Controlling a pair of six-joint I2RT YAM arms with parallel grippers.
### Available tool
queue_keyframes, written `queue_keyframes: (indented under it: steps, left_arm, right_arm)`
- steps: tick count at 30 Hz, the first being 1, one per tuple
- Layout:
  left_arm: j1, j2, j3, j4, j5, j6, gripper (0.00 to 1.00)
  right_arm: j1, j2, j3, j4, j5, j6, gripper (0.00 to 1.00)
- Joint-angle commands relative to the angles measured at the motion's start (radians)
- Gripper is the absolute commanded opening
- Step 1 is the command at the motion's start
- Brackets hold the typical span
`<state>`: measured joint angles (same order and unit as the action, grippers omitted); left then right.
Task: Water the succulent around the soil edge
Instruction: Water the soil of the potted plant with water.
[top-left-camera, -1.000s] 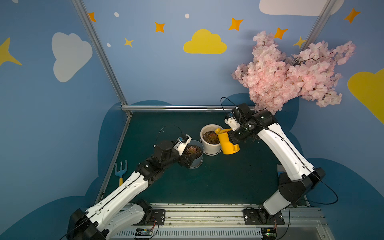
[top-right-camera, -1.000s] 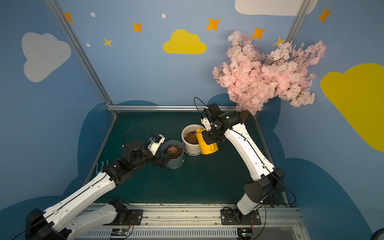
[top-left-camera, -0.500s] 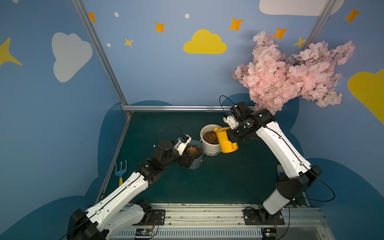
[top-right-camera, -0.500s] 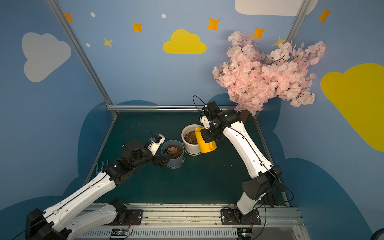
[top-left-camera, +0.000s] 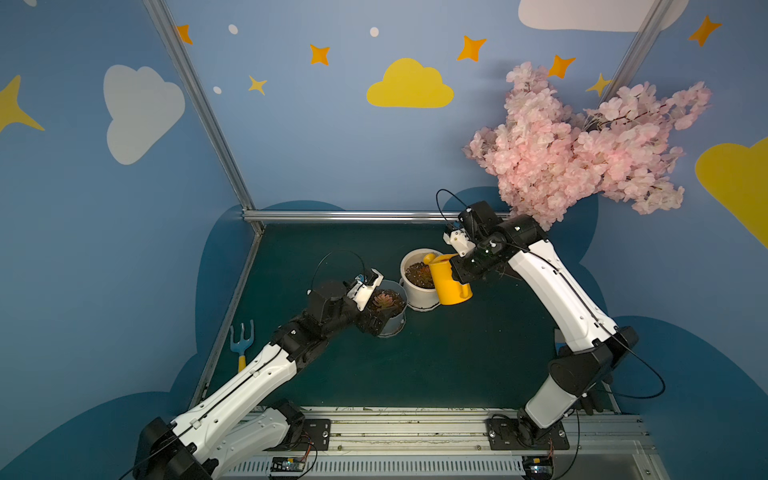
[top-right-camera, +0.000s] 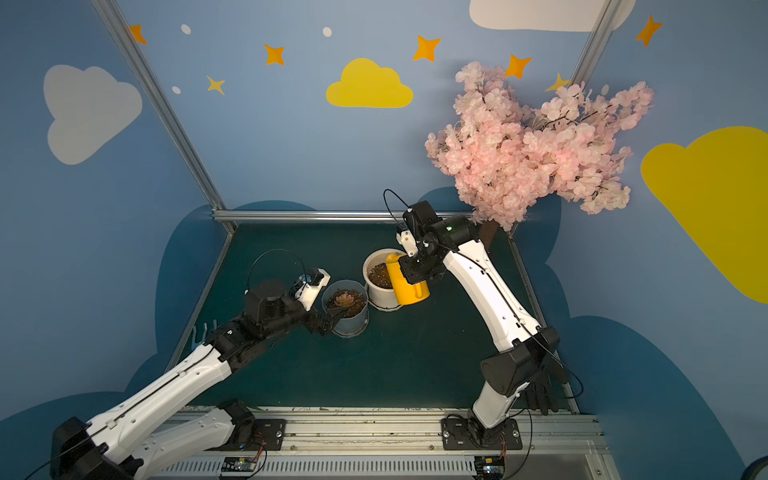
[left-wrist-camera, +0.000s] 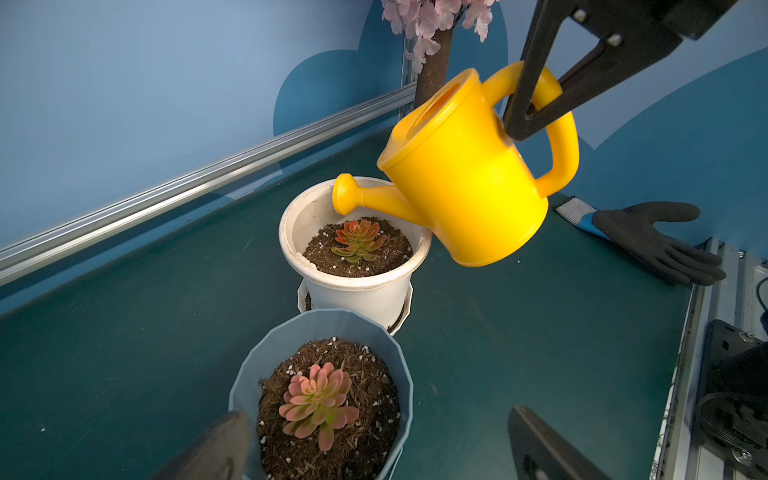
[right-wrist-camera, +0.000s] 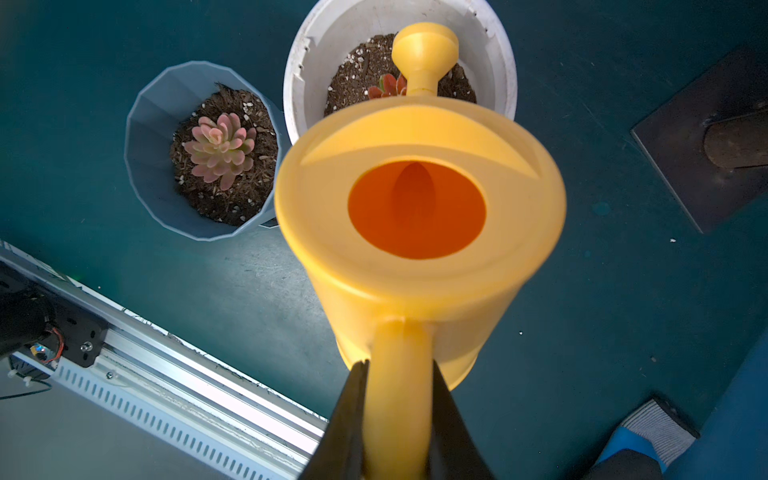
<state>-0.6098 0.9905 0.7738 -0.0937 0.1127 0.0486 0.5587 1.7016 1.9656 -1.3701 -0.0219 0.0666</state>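
My right gripper (right-wrist-camera: 400, 365) is shut on the handle of a yellow watering can (left-wrist-camera: 469, 183). The can hangs tilted, and its spout head (left-wrist-camera: 345, 194) is over the far inner edge of a white pot (left-wrist-camera: 357, 295). A red-green succulent (left-wrist-camera: 357, 241) sits in that pot's soil. No water shows. Next to it stands a blue-grey pot (top-left-camera: 392, 324) with a pink succulent (left-wrist-camera: 318, 405). My left gripper (left-wrist-camera: 374, 415) is open, and the blue-grey pot is between its fingers (left-wrist-camera: 540, 449).
A pink blossom tree (top-left-camera: 582, 158) overhangs the back right, and its trunk stands on a dark plate (right-wrist-camera: 685, 137). A black glove (left-wrist-camera: 648, 241) lies on the mat at the right. A blue hand fork (top-left-camera: 242, 340) lies by the left wall. Metal rails (top-left-camera: 415, 419) run along the front.
The right arm has carried the watering can a little to the left, which brings its spout further over the white pot. The left arm has not moved.
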Motion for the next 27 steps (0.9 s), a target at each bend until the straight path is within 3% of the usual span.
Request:
queue_keyframes:
  steps: [1,27]
  left_arm:
    - [-0.002,-0.004,-0.011,0.023,0.011,0.010,1.00]
    - [-0.004,-0.003,-0.012,0.022,0.008,0.013,1.00]
  right_arm:
    - [0.000,0.007,0.043,-0.012,-0.022,-0.009,0.00]
    - [0.036,0.000,0.040,-0.009,-0.064,-0.029,0.00]
